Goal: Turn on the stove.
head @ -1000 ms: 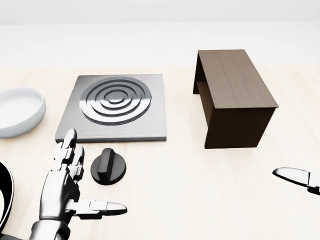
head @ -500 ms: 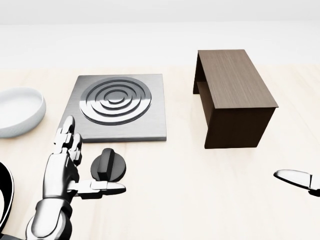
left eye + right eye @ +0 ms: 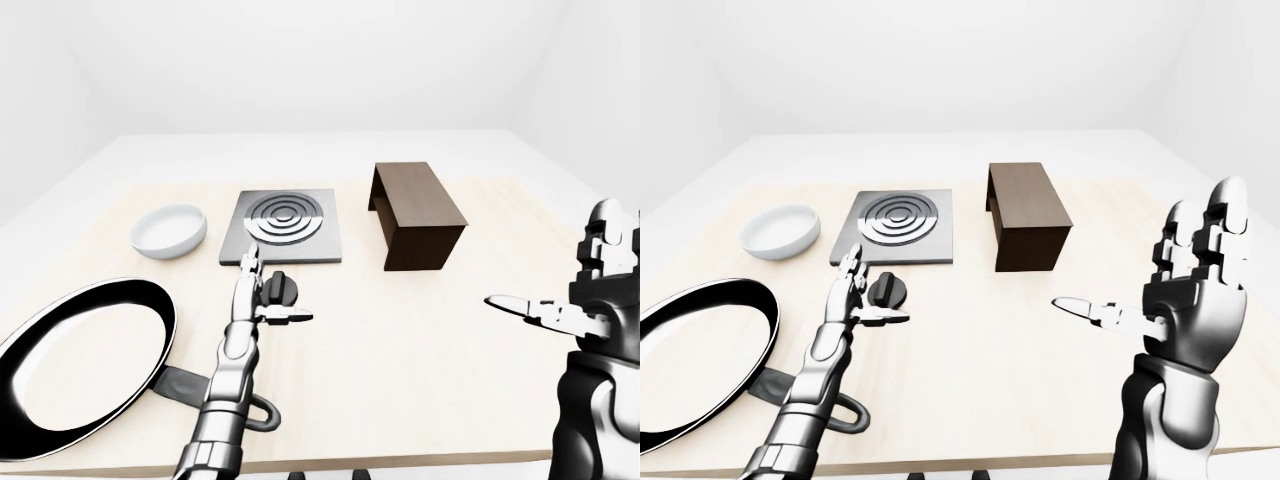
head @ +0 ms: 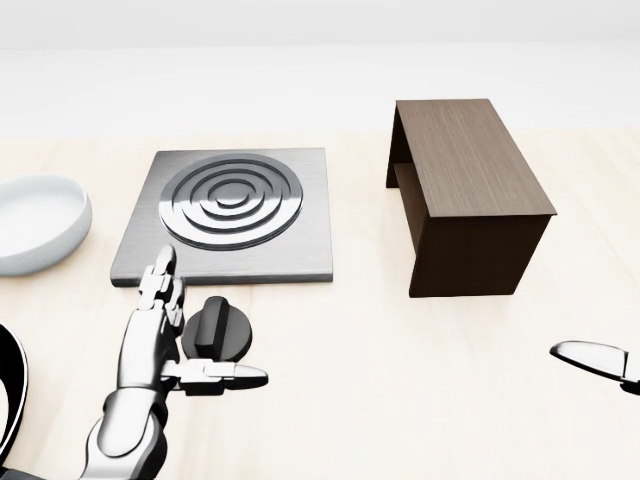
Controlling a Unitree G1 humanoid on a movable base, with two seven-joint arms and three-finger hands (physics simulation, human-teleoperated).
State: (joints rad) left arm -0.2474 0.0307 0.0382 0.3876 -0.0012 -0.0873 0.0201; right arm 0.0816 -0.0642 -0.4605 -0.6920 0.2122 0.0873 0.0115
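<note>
The stove is a grey square plate (image 4: 228,215) with concentric rings, in the upper left of the head view. Its black round knob (image 4: 218,333) lies on the table just below the plate. My left hand (image 4: 185,340) is open, its fingers (image 4: 160,290) standing left of the knob and its thumb below it, close to the knob but not closed round it. My right hand (image 3: 1170,285) is open and raised at the right of the right-eye view, far from the stove.
A dark brown wooden box (image 4: 465,195) stands right of the stove. A white bowl (image 4: 35,222) sits left of it. A black frying pan (image 3: 75,365) lies at the lower left, near my left forearm.
My left hand has moved up and right toward the knob; its fingers now stand beside it and the thumb below it. The right hand has barely moved.
</note>
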